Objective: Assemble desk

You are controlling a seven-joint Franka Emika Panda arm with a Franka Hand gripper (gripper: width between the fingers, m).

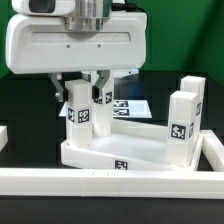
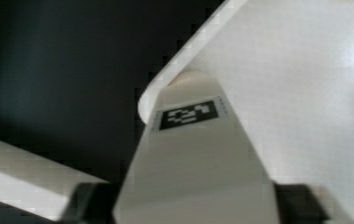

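The white desk top (image 1: 135, 152), a tray with a raised rim, lies in the middle of the table. My gripper (image 1: 90, 90) is closing on a white leg block (image 1: 80, 112) with a tag, standing upright at the tray's corner on the exterior view's left. A second tagged leg block (image 1: 104, 98) stands close behind it. Two more leg blocks (image 1: 185, 118) stand at the tray's end on the exterior view's right. In the wrist view this leg (image 2: 195, 140) fills the space between the dark fingers (image 2: 96, 200) of my gripper (image 2: 200, 205), with the desk top (image 2: 316, 80) beyond it.
Long low white border rails run along the front (image 1: 100, 181) and the exterior view's right (image 1: 211, 150). The marker board (image 1: 132, 106) lies flat behind the tray. The table (image 2: 58, 80) is black.
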